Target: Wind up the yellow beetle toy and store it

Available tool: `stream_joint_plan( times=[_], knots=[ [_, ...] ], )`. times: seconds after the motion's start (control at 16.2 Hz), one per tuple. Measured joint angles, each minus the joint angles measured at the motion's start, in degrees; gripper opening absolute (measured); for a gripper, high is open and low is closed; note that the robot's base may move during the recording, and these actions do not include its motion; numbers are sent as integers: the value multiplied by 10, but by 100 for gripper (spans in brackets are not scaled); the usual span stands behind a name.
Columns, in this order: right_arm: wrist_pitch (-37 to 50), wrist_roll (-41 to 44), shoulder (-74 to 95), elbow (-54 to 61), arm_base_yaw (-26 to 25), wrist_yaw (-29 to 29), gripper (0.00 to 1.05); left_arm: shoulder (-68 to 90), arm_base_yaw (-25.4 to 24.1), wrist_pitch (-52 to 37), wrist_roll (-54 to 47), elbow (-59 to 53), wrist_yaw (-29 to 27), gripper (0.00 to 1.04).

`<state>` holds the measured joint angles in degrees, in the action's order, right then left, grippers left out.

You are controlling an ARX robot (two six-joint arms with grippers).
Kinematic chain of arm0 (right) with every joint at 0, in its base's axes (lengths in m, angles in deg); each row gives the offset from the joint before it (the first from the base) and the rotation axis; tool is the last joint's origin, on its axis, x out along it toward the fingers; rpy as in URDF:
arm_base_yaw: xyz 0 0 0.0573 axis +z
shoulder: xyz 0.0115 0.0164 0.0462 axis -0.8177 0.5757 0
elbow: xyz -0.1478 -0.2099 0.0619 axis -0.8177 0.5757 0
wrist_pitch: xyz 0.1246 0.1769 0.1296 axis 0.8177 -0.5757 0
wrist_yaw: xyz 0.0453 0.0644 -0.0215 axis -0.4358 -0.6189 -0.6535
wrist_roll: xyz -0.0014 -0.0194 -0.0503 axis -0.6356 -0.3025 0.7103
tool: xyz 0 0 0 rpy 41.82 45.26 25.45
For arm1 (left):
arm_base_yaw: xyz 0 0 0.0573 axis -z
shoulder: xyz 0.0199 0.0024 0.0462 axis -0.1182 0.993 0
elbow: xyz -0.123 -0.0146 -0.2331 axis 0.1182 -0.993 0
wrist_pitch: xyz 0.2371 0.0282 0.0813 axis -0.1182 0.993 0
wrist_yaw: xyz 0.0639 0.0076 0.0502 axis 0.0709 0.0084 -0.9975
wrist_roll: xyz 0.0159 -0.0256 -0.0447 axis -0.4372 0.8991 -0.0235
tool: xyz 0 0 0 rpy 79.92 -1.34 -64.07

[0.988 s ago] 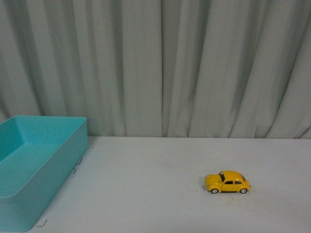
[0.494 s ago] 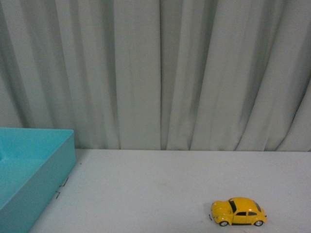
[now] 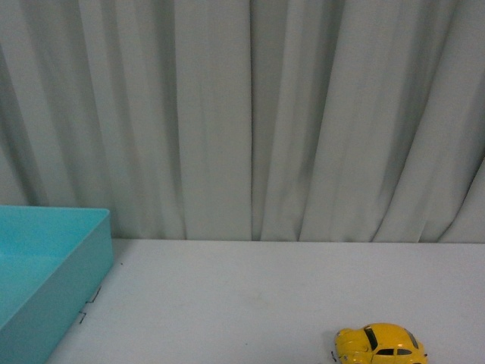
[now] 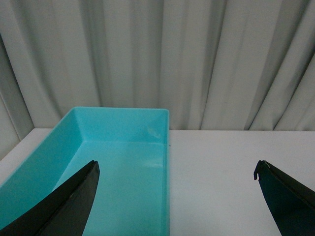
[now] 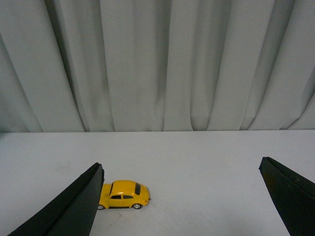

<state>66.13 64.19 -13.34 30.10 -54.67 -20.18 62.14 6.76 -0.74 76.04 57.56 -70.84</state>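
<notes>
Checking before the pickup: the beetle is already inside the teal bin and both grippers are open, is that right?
Not quite. The beetle is not in the bin; it stands on the white table, as the right wrist view shows. The left gripper and right gripper are indeed open.

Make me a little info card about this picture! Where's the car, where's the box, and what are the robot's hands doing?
toy: yellow beetle toy, on its wheels on the white table, on the robot's right side
box: teal bin, on the table at the left, nothing seen inside
toy in box: no, well apart
left gripper: open, holding nothing, facing the bin
right gripper: open, holding nothing, facing the toy
background: grey curtain
</notes>
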Motion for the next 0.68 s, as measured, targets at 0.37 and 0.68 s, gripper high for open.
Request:
stream_joint_plan(
  times=[0.37,0.68],
  knots=[
    [0,0,0,0,0,0,98,0,0,0,0,0,0,98],
    [187,-128,269,-14,-173,21,98,0,0,0,0,0,0,98]
  ],
)
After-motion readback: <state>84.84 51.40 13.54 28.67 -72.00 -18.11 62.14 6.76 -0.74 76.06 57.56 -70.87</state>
